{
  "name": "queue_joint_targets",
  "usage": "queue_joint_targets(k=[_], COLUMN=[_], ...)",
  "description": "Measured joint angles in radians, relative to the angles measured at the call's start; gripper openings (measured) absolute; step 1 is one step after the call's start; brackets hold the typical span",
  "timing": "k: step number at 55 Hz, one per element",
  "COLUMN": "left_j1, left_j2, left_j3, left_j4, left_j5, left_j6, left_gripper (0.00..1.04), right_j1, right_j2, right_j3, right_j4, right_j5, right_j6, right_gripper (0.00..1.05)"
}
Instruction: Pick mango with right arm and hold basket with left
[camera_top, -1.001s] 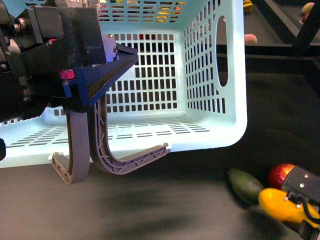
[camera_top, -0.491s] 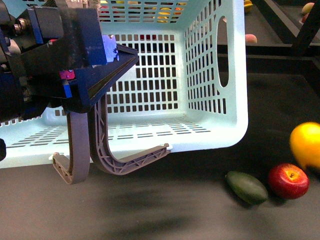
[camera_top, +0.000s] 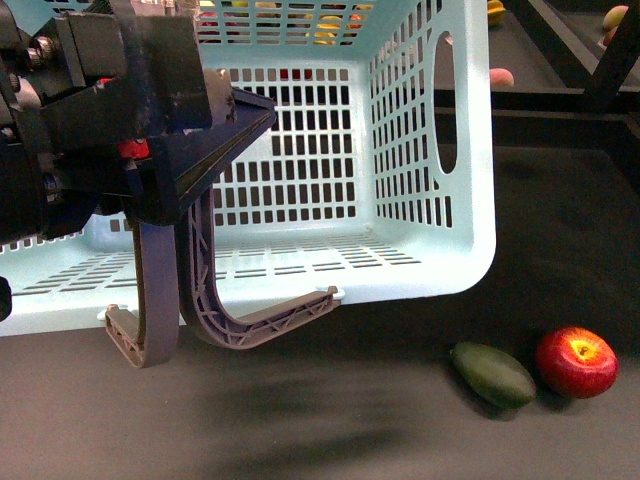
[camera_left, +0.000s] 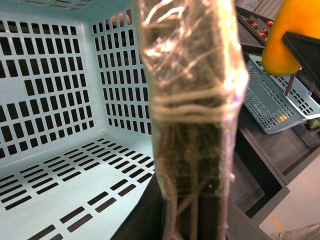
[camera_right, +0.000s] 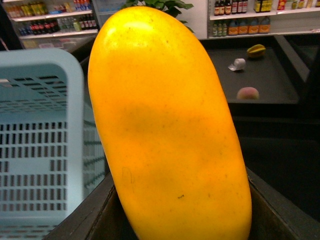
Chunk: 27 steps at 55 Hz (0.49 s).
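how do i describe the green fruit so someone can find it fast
Find the big pale turquoise basket; on the dark table in front of its right corner lie two fruits side by side. The green fruit is the left one, a dull dark-green pointed oval, not the shiny round red apple.

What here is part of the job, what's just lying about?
Job:
mango, in right gripper
basket, handles clamped by left gripper

Lying about:
apple
green fruit
peach on the far table
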<state>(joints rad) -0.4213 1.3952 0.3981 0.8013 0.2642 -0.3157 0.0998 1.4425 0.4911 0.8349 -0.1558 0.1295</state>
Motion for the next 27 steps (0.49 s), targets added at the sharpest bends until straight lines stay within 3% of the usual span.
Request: queue_joint_targets(k=[18,27], left_j1=[0.000,0.000], left_j2=[0.000,0.000], left_j3=[0.000,0.000], left_j4=[0.000,0.000], left_j5=[0.000,0.000], left_j6=[0.000,0.000], left_gripper=[0.09,0.09], right_j1=[0.241,0.314], right_j2=[0.136,0.200], right_j3=[0.172,0.237], right_j4=[-0.027,-0.055], right_j5=[0.074,0.088], right_j6=[0.050,0.053], right_gripper=[0.56,0.56])
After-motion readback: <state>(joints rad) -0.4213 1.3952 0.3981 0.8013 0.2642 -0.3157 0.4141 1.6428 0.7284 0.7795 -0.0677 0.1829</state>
